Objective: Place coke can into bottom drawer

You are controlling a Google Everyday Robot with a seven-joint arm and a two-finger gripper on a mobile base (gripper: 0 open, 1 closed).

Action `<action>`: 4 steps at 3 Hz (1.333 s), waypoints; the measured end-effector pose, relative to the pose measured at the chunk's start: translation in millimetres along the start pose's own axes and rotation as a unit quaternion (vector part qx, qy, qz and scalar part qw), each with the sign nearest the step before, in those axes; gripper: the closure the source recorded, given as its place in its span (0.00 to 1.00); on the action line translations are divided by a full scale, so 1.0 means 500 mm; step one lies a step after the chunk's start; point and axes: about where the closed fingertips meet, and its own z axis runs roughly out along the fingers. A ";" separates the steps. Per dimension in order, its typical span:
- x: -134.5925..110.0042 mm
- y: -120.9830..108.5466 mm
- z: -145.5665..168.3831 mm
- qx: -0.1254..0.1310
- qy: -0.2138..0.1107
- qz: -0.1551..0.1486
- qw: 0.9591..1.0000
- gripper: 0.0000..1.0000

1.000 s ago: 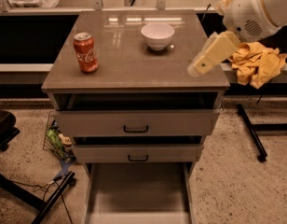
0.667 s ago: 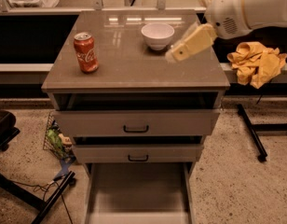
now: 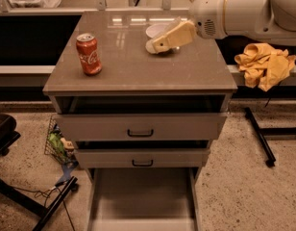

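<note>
so right now the coke can [image 3: 89, 54] is standing upright on the left side of the cabinet top [image 3: 138, 71], pretty close to the left edge. the gripper [image 3: 155, 44] is well apart from it, hanging over the far middle of the top, right in front of the white bowl [image 3: 154, 30]. honestly can't tell from this angle if the gripper is spread or pressed together, but it's not holding the can. the bottom drawer [image 3: 141, 198] is pulled out towards the near side, with nothing in it that i can see.

stuff i'd worry about:

- the gripper is much higher than the bowl, but a low sweep left could clip it and shove it across the top.
- the can sits near the left edge, so an off-centre approach that bumps it first could knock it over or off the side. round, slick metal rolls easily.
- the top drawer [image 3: 141, 126] and middle drawer [image 3: 142, 158] both stick out a bit above the bottom one, so coming down too far back could catch the can on their fronts.
- the bottom drawer's walls look low, so letting go too high could tip the can.
</note>
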 end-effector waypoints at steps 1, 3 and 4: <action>0.000 -0.008 0.077 -0.003 -0.011 0.010 1.000 0.00; 0.062 -0.014 0.380 -0.026 -0.022 0.061 0.998 0.00; 0.075 0.028 0.461 -0.057 -0.048 0.081 0.994 0.00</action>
